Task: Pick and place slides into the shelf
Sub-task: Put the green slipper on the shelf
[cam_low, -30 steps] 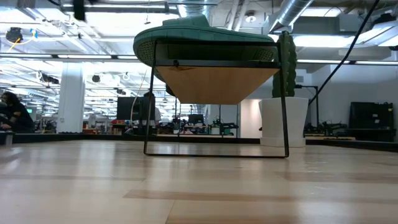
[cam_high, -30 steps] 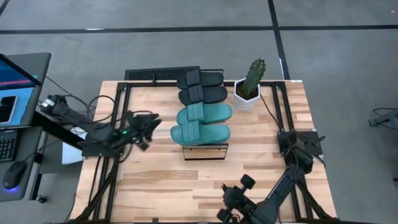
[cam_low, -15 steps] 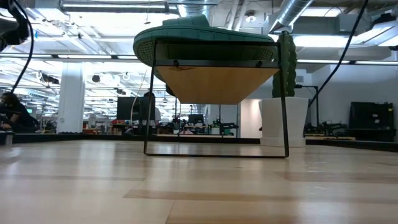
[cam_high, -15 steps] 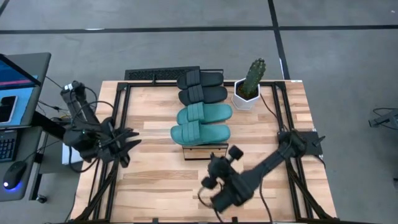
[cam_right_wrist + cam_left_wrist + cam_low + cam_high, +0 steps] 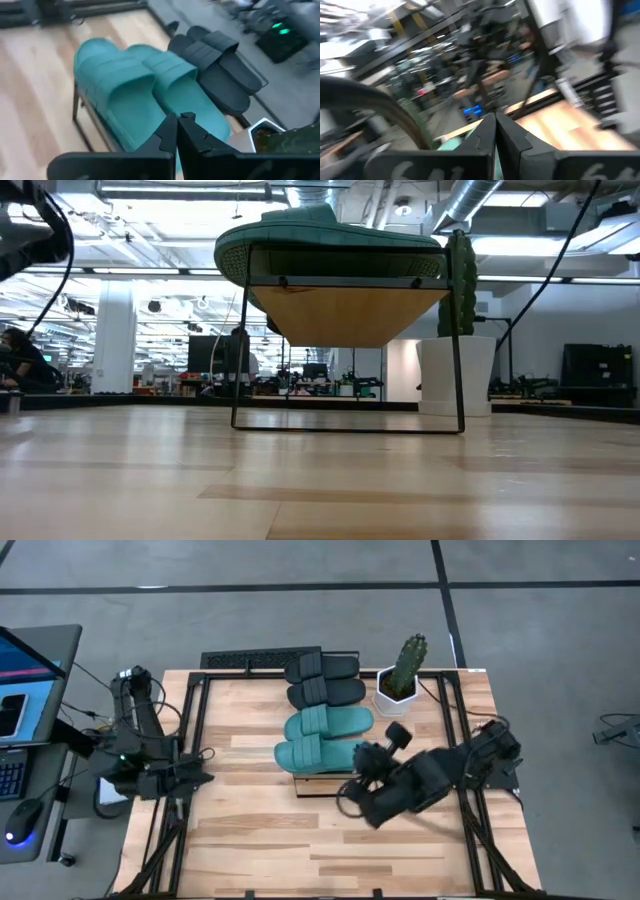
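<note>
Resting on shelf (image 5: 328, 783), two teal slides (image 5: 324, 739), two black slides (image 5: 324, 680)

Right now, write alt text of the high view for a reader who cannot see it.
Four slides, two black and two teal, lie side by side on a narrow shelf at the middle of a wooden table. A potted cactus stands beside them. The right hand, shut and empty, sits by the shelf; the left hand, also shut, is near the table's left edge.
</note>
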